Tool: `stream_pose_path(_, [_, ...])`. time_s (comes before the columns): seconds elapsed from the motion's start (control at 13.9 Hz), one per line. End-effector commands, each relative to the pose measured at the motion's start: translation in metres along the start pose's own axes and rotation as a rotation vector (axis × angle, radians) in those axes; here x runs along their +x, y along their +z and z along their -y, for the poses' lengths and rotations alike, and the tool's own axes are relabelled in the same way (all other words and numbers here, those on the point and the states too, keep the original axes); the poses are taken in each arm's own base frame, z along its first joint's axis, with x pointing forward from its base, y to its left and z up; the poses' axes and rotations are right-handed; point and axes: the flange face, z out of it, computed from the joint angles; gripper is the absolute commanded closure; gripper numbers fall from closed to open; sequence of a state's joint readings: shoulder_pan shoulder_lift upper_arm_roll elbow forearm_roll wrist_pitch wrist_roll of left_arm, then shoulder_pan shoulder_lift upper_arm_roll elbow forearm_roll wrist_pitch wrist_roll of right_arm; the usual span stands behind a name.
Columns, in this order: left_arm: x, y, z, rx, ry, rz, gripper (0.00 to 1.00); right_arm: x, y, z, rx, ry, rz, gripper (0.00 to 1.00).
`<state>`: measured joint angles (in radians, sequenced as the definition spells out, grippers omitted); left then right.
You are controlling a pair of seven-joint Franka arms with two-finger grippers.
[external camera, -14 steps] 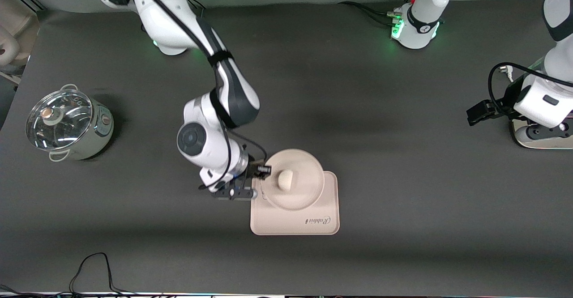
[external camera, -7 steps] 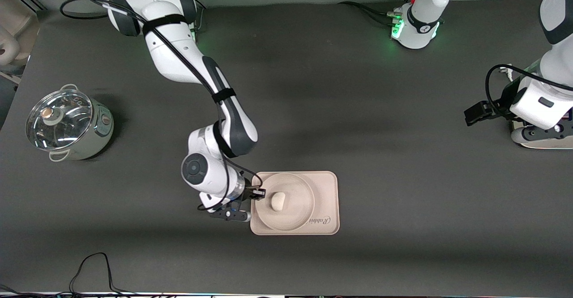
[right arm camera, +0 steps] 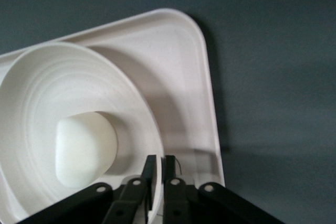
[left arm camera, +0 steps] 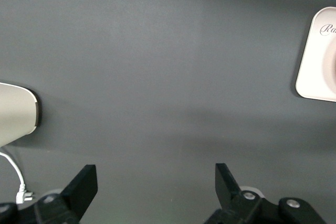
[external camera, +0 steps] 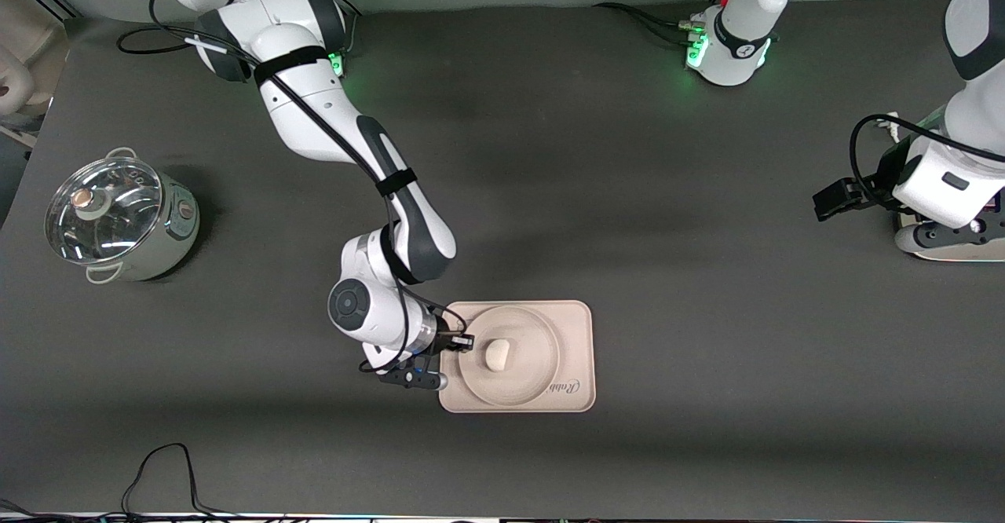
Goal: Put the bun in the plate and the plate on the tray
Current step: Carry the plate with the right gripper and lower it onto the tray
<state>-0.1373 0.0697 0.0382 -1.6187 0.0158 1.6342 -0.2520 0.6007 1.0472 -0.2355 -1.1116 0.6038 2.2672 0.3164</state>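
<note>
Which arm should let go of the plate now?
The right. Its claw straddles the rim of the round cream plate, which sits on the pink-beige rectangular tray with the off-white bun in it. The left claw waits, open, near its base.

This looks like a robot lab, not a home. Two white robot arms (external camera: 345, 138) stand on bases with green lights (external camera: 695, 52) along one edge of a big dark grey table (external camera: 667, 287). Black cables (external camera: 169, 472) run loose over the table. The only kitchen things are a small pot (external camera: 118, 221) with a glass lid, a cream appliance, a tray (external camera: 577, 334), a plate (external camera: 542, 342) and a bun (external camera: 498, 354), set out like props. At the corner near the pot there may be a beige chair or box, but it is hard to tell
</note>
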Motion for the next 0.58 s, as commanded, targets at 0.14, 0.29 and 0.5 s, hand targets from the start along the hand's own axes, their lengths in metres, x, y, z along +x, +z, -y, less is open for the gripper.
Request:
stream_pose_path(0.14, [-0.005,0.002,-0.007,-0.007,-0.015,0.004,0.00,0.006,-0.011,0.012,0.045,0.014,-0.034,0.00])
stream_pose_path(0.29, [-0.005,0.003,-0.010,-0.005,-0.010,0.007,0.00,0.010,-0.038,0.019,0.054,0.011,-0.037,0.00])
stream_pose_path(0.5, [-0.005,0.004,-0.010,-0.005,-0.010,0.008,0.00,0.009,-0.098,0.035,0.048,-0.032,-0.069,0.00])
